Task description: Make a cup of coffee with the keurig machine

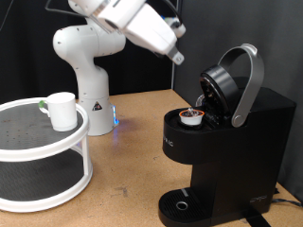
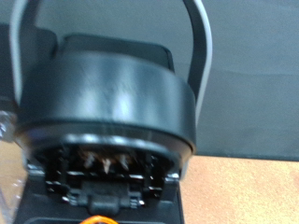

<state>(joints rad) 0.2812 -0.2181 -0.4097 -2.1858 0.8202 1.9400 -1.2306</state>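
The keurig machine point(image 1: 222, 142) stands on the table at the exterior view's right, its brew head tipped open and the grey arched handle point(image 1: 248, 80) raised. A small pod point(image 1: 193, 116) with a brown top sits in the open chamber. Up and to the left of the raised head hangs my gripper point(image 1: 176, 57), touching nothing. The wrist view is filled by the open brew head point(image 2: 107, 98) and its handle point(image 2: 201, 56), with an orange sliver of the pod point(image 2: 98, 220) at the edge; no fingers show there. The white cup point(image 1: 62, 111) stands far off on a round rack.
The white two-tier round rack point(image 1: 38, 151) holds the cup at the exterior view's left. Behind it stands the white robot base point(image 1: 87, 76). Bare wooden table point(image 1: 133, 142) lies between rack and machine. A round drip tray point(image 1: 182, 203) sits at the machine's foot.
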